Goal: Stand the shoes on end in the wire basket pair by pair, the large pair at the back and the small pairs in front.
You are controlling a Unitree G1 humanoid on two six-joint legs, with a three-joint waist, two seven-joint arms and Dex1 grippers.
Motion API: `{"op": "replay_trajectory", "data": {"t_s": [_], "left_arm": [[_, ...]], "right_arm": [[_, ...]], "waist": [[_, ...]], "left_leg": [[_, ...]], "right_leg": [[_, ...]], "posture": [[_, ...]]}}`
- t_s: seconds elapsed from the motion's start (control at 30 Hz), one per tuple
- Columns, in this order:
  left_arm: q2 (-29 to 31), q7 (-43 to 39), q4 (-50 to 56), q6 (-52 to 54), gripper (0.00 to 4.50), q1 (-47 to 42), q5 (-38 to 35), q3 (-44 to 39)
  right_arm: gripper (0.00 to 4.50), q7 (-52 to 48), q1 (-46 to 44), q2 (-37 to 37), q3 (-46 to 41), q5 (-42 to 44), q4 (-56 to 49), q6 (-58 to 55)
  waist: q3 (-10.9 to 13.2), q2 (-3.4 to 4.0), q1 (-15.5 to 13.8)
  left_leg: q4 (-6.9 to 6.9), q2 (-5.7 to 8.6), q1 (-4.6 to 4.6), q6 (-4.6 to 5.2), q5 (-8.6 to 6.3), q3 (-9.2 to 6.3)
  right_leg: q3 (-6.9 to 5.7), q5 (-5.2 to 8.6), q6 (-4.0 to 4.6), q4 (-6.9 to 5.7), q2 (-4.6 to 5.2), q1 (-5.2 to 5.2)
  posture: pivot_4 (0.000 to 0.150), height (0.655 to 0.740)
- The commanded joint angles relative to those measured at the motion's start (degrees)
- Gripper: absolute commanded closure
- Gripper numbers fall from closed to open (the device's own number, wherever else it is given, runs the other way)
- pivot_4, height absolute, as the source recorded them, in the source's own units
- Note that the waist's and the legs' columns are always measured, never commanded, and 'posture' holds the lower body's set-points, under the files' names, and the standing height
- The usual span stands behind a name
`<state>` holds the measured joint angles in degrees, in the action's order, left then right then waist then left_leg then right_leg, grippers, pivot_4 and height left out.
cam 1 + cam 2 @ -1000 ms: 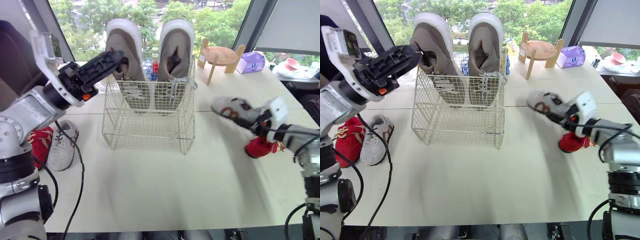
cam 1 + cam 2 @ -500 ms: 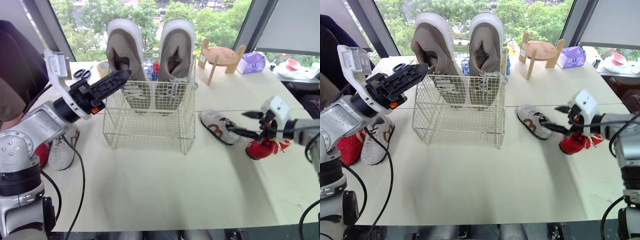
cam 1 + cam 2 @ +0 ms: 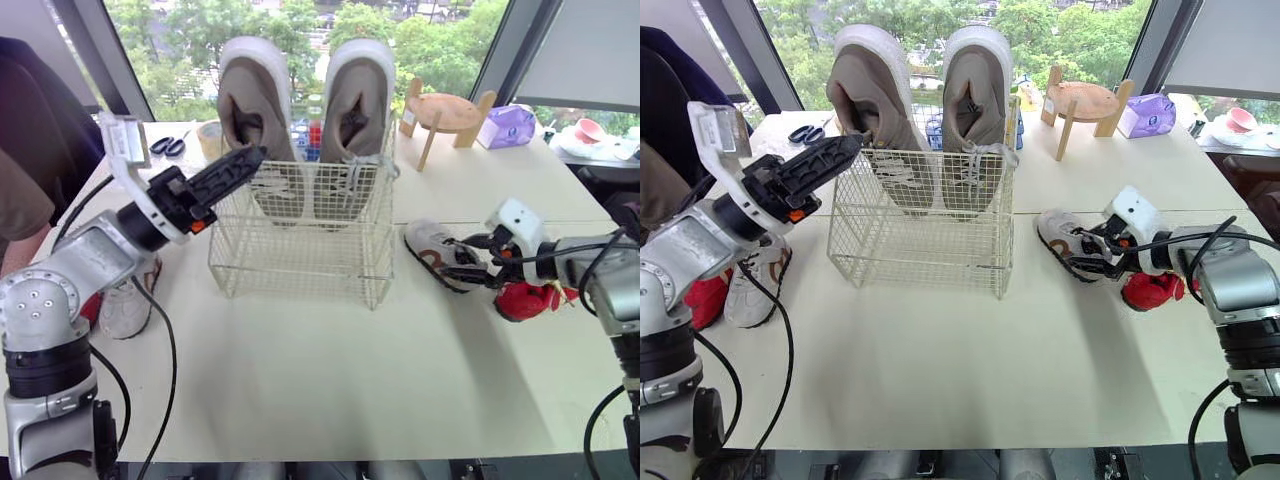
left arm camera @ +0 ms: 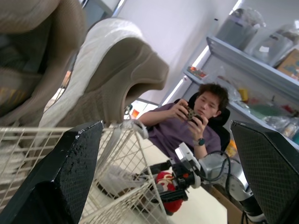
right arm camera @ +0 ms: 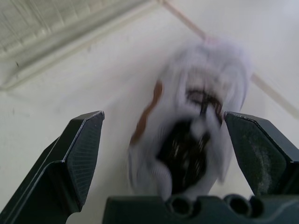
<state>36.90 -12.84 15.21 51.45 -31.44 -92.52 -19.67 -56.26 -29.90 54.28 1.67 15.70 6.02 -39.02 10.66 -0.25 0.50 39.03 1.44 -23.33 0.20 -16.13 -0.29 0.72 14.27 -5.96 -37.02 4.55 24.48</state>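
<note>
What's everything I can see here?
wire basket: 1, cream, table centre
large shoes: 2, beige, on end, basket's back
brown-trimmed shoe: 1, white, right of basket
red shoe: 1, farther right beside it
left shoes: 2, white and red, left of basket
wooden stand: 1, tan, far right
tissue box: 1, purple, beside stand
scissors: 1, dark, far left
person: 1, purple top, seated beyond right arm
left pincer: black, open, at basket's left rim
right pincer: black, open, at brown-trimmed shoe

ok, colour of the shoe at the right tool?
White shoe with brown trim, clearest in right eye view.
</note>
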Motion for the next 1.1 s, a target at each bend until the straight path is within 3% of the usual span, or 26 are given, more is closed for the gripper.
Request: {"op": "replay_trajectory", "data": {"t_s": [0.03,0.3,0.53,0.63,0.73,0.83,0.93,1.1], "left_arm": [[0.2,0.1,2.4,-1.3,0.00,-0.4,0.1,-0.5],[5.9,-6.7,6.7,1.7,0.00,3.2,2.2,-0.6],[17.9,-22.4,14.6,5.1,0.00,11.2,12.1,2.5],[20.0,-26.7,16.0,4.0,0.00,12.8,16.7,4.2],[19.4,-27.7,15.1,3.1,0.00,12.6,19.2,4.8],[18.7,-28.2,14.3,2.7,0.00,12.2,20.3,4.8],[17.8,-27.9,12.1,2.7,0.00,10.4,20.0,3.9],[13.9,-21.9,1.7,2.3,0.00,2.0,14.2,-1.0]], "right_arm": [[0.07,2.1,-0.1,-1.1,0.8,-2.7,2.0,0.8],[0.07,4.6,-1.5,-3.6,0.4,-5.1,5.9,2.8],[0.07,4.3,-1.1,-5.2,-0.4,-3.9,6.2,1.9],[0.07,3.4,-0.9,-6.2,0.3,-3.7,5.2,1.6],[0.85,2.1,1.1,-5.6,1.3,-4.4,3.4,2.6],[2.21,3.0,1.4,-5.0,1.1,-5.9,3.8,4.0],[3.11,3.8,-0.4,-4.3,-1.2,-5.5,5.1,5.5],[3.11,4.2,-7.1,0.2,-9.2,-3.5,9.2,12.5]], "waist": [[0.0,-0.02,0.0],[0.0,-0.01,0.2],[0.0,-0.01,0.2],[0.0,-0.01,0.1],[0.0,-0.01,0.1],[0.0,-0.02,0.2],[0.0,-0.03,0.2],[0.0,-0.01,-0.1]], "left_leg": [[0.00,0.00,0.01,0.00,0.00,0.00],[-0.02,0.00,0.01,0.00,0.00,0.01],[-0.04,-0.01,0.02,0.01,0.00,0.03],[-0.04,-0.01,0.02,0.01,0.00,0.04],[-0.03,-0.01,0.02,0.02,-0.01,0.03],[-0.04,-0.02,0.03,0.03,-0.02,0.03],[-0.03,-0.04,0.04,0.03,-0.02,0.03],[0.01,0.02,0.01,0.05,-0.02,0.01]], "right_leg": [[0.00,0.00,0.00,0.00,-0.01,-0.01],[0.00,0.00,0.00,0.00,-0.04,-0.01],[-0.01,0.01,0.02,0.01,-0.10,-0.01],[-0.03,0.03,0.05,0.02,-0.11,-0.03],[-0.04,0.03,0.05,0.02,-0.11,-0.03],[-0.04,0.02,0.03,0.03,-0.10,-0.03],[-0.04,0.02,0.03,0.02,-0.10,-0.04],[-0.08,0.01,0.02,0.01,-0.03,-0.05]], "posture": [[0.150,0.7400],[0.150,0.7400],[0.150,0.7400],[0.150,0.7400],[0.150,0.7400],[0.150,0.7400],[0.150,0.7400],[0.150,0.7400]]}}
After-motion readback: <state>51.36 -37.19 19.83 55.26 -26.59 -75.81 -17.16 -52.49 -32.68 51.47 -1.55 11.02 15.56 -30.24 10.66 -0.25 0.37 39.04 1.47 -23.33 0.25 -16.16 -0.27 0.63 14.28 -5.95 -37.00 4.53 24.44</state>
